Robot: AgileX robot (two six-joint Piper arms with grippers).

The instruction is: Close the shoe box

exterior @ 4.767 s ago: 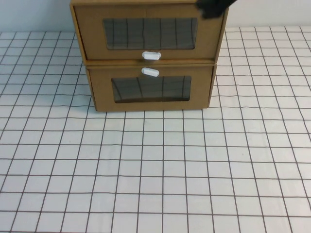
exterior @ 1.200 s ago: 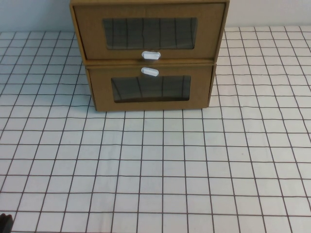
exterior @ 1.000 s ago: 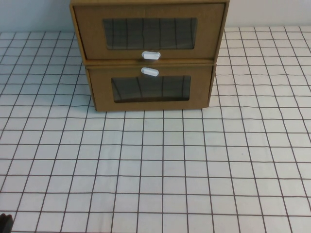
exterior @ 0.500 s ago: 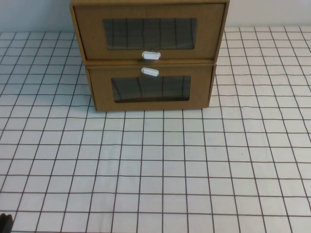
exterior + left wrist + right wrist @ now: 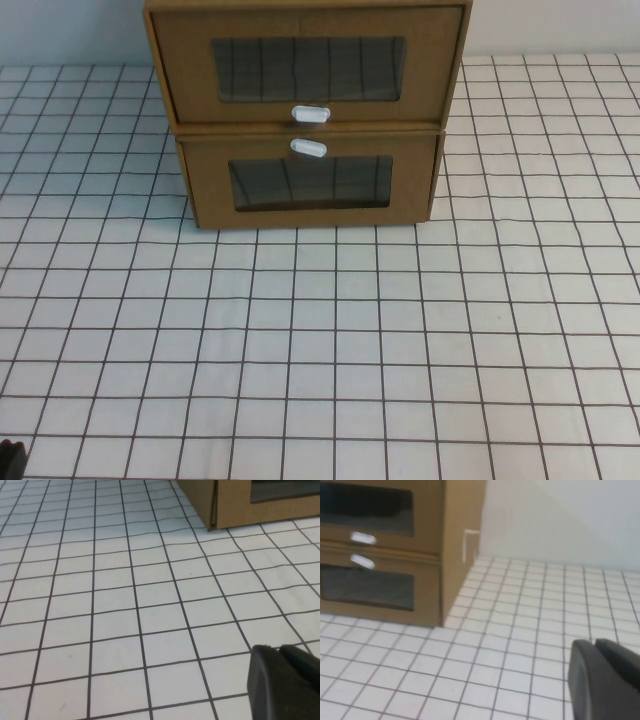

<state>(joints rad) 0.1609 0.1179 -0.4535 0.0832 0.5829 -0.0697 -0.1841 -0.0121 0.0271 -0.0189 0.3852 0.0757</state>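
My left gripper [image 5: 285,682] low at the near left table edge, my right gripper [image 5: 602,685] off to the right, neither's grip readable, both well short of the shoe box [image 5: 305,62], stacked atop the lower box [image 5: 310,180] at the far edge.

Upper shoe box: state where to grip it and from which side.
Probably pinch the small white pull tab under the upper shoe box's window, coming from the front: it alone protrudes from the flat face. The left gripper sits near-left; the right gripper sits off the box's right.
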